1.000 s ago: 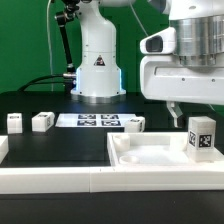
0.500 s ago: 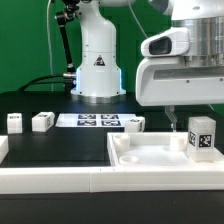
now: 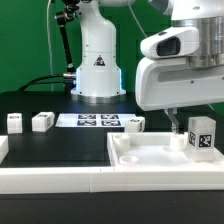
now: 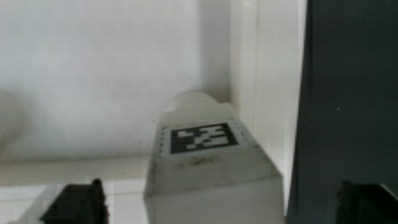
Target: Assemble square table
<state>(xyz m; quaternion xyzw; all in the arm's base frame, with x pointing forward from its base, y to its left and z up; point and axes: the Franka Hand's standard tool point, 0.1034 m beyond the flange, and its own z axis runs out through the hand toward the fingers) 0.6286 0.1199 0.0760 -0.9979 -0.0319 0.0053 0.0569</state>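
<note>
The square table's white slab [image 3: 150,158] lies at the front on the exterior view's right, raised rims up. One tagged white leg [image 3: 202,134] stands upright in its near corner on that side. My gripper [image 3: 192,124] hangs over this leg, one finger [image 3: 172,121] showing beside it. In the wrist view the leg [image 4: 214,145] stands between the dark fingertips [image 4: 75,203], with a gap on each side. The gripper [image 4: 219,206] is open and holds nothing. Three more legs [image 3: 14,121] [image 3: 42,121] [image 3: 134,123] rest on the black table.
The marker board [image 3: 97,120] lies flat before the robot base [image 3: 97,70]. A long white rail [image 3: 50,182] edges the front of the black work surface. In the wrist view the slab's rim [image 4: 267,80] runs beside bare black table [image 4: 347,90].
My gripper has turned above the standing leg. Its jaws stayed open. The legs and slab have not moved.
</note>
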